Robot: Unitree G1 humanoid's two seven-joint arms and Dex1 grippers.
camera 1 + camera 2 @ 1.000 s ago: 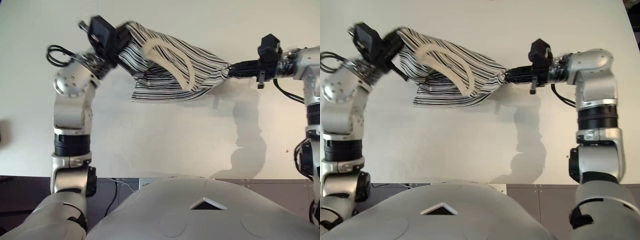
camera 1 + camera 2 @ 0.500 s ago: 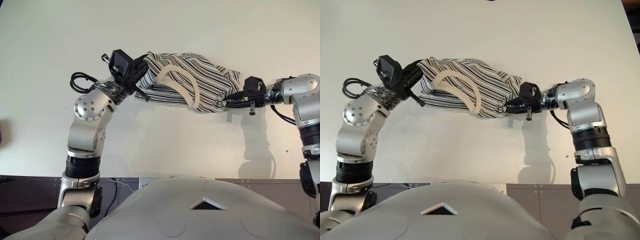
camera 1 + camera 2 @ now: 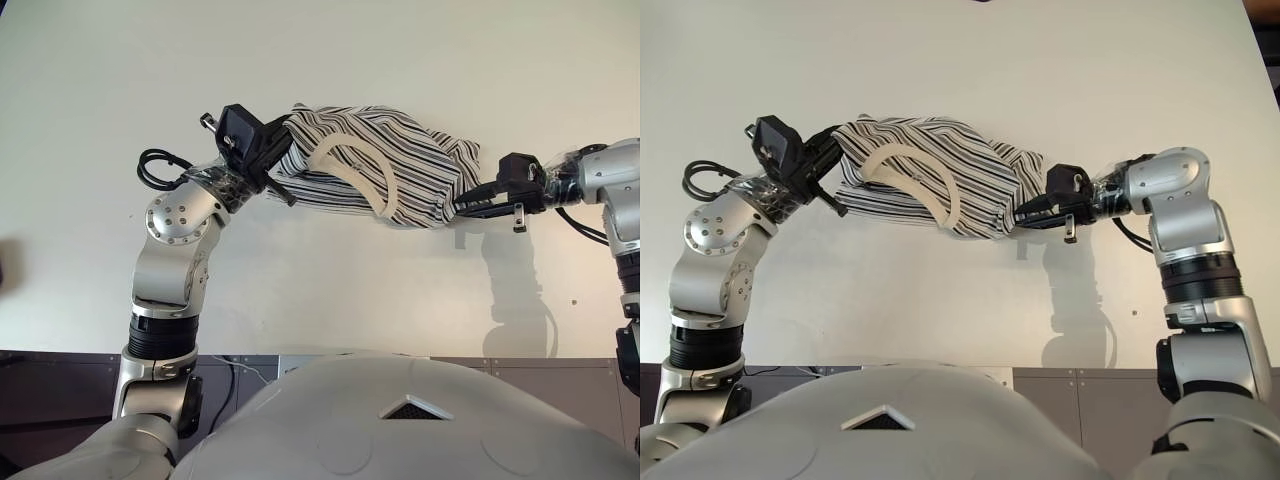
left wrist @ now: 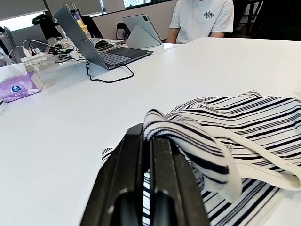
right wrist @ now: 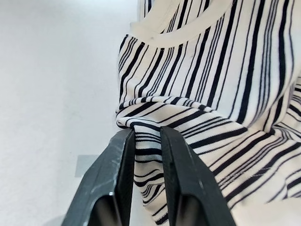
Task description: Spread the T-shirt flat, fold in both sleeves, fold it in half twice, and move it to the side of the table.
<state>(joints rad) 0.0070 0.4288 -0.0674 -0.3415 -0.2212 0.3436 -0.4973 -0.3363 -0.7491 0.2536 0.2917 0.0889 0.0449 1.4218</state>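
Fingers (image 5: 120, 165) pinch both ends of the T-shirt (image 3: 400, 160), stretched left-right.

L claw (image 3: 281, 163) & R claw (image 3: 466, 207) both pinched closed, arms outstretched.

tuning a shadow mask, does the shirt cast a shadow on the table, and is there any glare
Left eye view: a shadow falls on the table below the shirt's right end and the right gripper; no glare. Right wrist view: a grey patch on the table beside the right end effector. Left wrist view: table evenly bright.
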